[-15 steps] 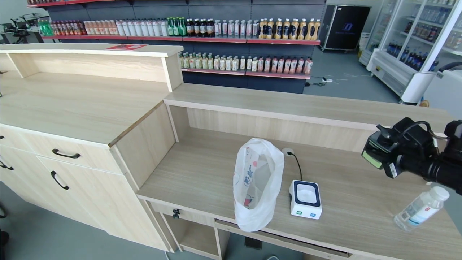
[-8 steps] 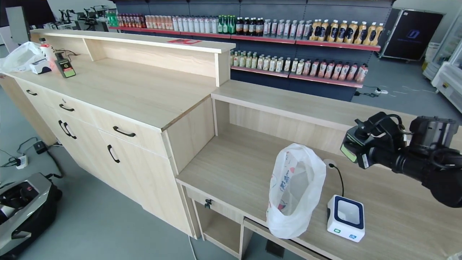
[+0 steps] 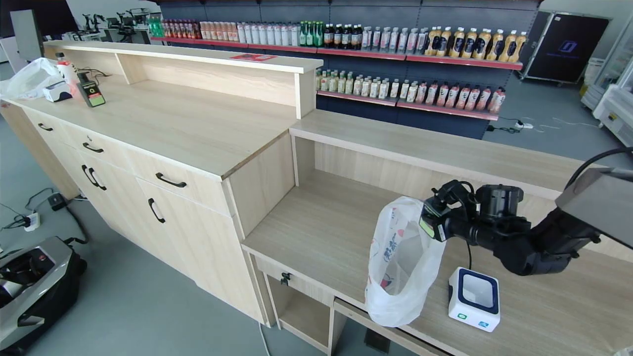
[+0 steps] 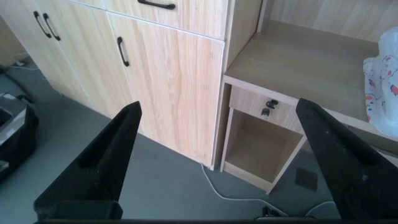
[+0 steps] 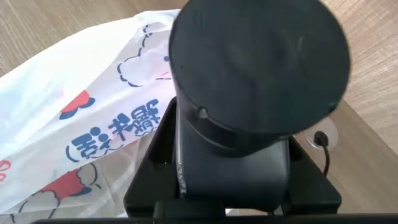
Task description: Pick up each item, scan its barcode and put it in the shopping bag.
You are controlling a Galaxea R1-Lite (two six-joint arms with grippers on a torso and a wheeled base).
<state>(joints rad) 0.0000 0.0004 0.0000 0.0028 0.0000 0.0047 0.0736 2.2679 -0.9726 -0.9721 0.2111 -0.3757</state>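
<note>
A white printed shopping bag (image 3: 403, 262) stands open on the low wooden counter (image 3: 326, 222); in the right wrist view the shopping bag (image 5: 81, 124) lies just beneath the gripper. The white barcode scanner (image 3: 474, 299) with a dark-rimmed window sits right beside the bag. My right gripper (image 3: 434, 223) hangs at the bag's mouth, shut on a dark cylindrical item (image 5: 255, 81) with a green label. My left gripper (image 4: 219, 106) is open and holds nothing, out in front of the counter above the grey floor and the cabinet doors.
A raised ledge (image 3: 435, 148) runs behind the low counter, and a taller counter (image 3: 173, 118) with drawers adjoins it on the left. At that counter's far end are another bag (image 3: 29, 79) and small items. The scanner's cable (image 3: 467, 247) trails toward the back.
The head camera swung left over the first half second. Since then my right arm has carried the dark item left and down, from above the scanner to the bag's mouth.
</note>
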